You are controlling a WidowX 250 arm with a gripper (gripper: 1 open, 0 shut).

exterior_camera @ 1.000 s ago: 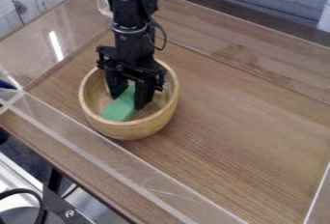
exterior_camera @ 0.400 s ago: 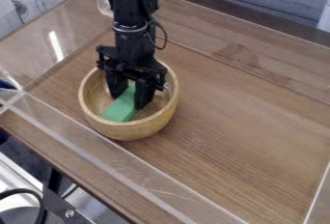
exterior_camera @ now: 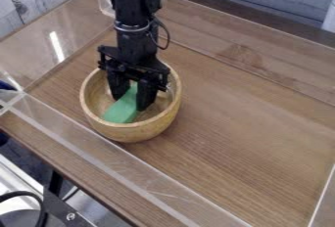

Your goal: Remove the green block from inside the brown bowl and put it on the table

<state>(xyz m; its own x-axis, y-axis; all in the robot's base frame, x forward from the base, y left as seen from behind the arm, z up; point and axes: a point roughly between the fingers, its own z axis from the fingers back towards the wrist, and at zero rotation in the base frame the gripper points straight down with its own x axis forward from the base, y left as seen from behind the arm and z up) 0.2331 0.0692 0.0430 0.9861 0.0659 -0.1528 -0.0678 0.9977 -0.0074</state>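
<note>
Nearest the camera, a clear acrylic wall (exterior_camera: 92, 158) runs along the front edge of the bench (exterior_camera: 249, 104), catching pale glare, with dark cabling and metal framing just visible below it at the bottom left corner. Behind that wall the bench top is a wide brown wood-grain surface, bare across its right half.

Left of centre on the bench sits the brown bowl (exterior_camera: 144, 126), round and thick-walled, its pale inside partly showing. The green block (exterior_camera: 124, 109) lies inside it, leaning against the near-left part of the inner wall, still off the bench surface. The black end effector (exterior_camera: 136, 96) points straight down into the bowl, its two fingers partly spread and standing either side of the block's upper end; whether they actually press on it cannot be told from this angle.

The arm (exterior_camera: 131, 16) rises upright from the bowl toward the top of the view. Beyond it, another acrylic wall (exterior_camera: 262, 11) borders the far edge, and whitish wooden planks (exterior_camera: 33, 1) show at the upper left.
</note>
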